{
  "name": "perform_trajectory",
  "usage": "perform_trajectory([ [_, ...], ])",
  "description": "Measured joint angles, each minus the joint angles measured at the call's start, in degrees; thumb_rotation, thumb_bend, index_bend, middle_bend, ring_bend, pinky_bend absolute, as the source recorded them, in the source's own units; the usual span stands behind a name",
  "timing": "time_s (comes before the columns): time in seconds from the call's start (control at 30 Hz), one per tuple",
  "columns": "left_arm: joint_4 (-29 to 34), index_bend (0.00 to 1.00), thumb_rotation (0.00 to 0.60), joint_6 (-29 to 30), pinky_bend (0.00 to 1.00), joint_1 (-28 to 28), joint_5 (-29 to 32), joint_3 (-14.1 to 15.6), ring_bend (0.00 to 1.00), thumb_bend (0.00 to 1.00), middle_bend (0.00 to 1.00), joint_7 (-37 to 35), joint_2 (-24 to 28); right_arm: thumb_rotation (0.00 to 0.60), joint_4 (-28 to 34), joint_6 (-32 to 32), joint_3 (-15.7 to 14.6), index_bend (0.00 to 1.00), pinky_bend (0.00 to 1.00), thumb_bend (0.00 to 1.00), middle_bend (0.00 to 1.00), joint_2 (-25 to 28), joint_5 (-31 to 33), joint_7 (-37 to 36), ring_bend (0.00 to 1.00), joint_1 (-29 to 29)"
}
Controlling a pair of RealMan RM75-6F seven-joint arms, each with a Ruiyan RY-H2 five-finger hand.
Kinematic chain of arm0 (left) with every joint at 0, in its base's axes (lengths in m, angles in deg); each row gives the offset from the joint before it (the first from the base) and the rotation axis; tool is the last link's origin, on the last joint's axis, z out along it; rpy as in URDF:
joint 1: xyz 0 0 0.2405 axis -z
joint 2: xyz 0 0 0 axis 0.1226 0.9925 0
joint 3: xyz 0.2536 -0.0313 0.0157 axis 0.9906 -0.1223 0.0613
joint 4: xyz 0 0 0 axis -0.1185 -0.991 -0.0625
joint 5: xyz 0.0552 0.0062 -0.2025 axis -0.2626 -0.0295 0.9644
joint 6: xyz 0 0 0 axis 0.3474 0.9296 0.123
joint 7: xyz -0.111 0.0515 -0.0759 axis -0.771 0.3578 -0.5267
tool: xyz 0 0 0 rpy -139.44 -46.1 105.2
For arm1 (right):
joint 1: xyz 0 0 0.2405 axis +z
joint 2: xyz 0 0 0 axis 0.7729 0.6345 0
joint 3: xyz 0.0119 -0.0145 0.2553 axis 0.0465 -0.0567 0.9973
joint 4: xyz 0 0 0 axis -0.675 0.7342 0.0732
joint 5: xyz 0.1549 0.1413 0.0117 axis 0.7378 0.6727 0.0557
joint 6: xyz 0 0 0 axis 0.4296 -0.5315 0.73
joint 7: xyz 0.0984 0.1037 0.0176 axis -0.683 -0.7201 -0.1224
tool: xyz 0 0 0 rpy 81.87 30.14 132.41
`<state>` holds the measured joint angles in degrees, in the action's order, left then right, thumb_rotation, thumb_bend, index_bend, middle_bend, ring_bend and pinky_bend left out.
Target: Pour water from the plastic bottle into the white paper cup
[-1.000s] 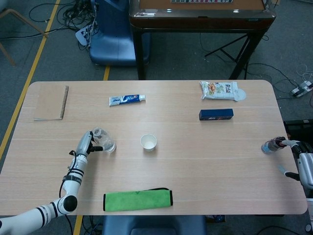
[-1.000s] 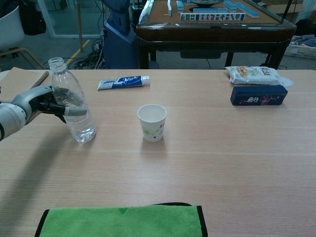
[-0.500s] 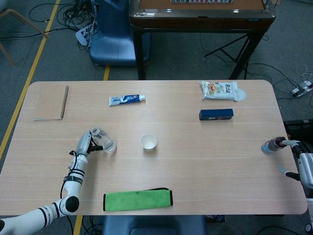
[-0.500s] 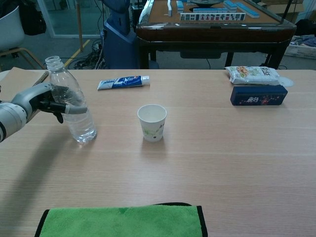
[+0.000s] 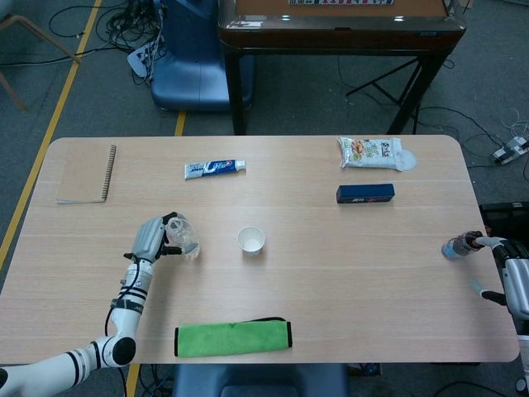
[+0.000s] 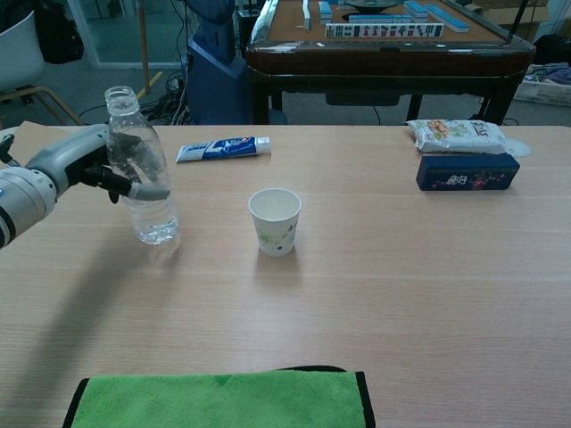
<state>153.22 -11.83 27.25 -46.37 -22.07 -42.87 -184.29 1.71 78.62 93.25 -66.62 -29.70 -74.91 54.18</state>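
Your left hand (image 6: 85, 169) grips the uncapped bottle (image 6: 143, 169), upright just left of the cup (image 6: 275, 220); your right hand (image 5: 514, 285), far right, cannot be read; tilt early and water likely spills short.

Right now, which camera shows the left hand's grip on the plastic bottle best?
The chest view: it shows the left hand from the side, fingers wrapped around the middle of the upright, uncapped plastic bottle. The head view looks down on them, so the hand and bottle appear small and the finger contact is hard to judge.
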Motion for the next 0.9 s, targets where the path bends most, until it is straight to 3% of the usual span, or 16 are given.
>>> perform_trajectory([
  [0.53, -7.7, 0.57, 0.600, 3.1, 0.60, 6.3, -3.1, 3.0, 0.53, 0.17, 0.52, 22.9, -4.0, 0.600, -0.1, 0.3, 0.1, 0.31, 0.44, 0.00, 0.32, 0.6, -0.1, -1.5, 0.26, -0.3],
  [0.9, -11.7, 0.57, 0.600, 4.1, 0.60, 8.6, -5.4, 5.3, 0.53, 0.17, 0.52, 33.0, -5.4, 0.600, 0.0, 0.5, 0.1, 0.31, 0.44, 0.00, 0.32, 0.8, -0.2, -2.0, 0.26, -0.4],
])
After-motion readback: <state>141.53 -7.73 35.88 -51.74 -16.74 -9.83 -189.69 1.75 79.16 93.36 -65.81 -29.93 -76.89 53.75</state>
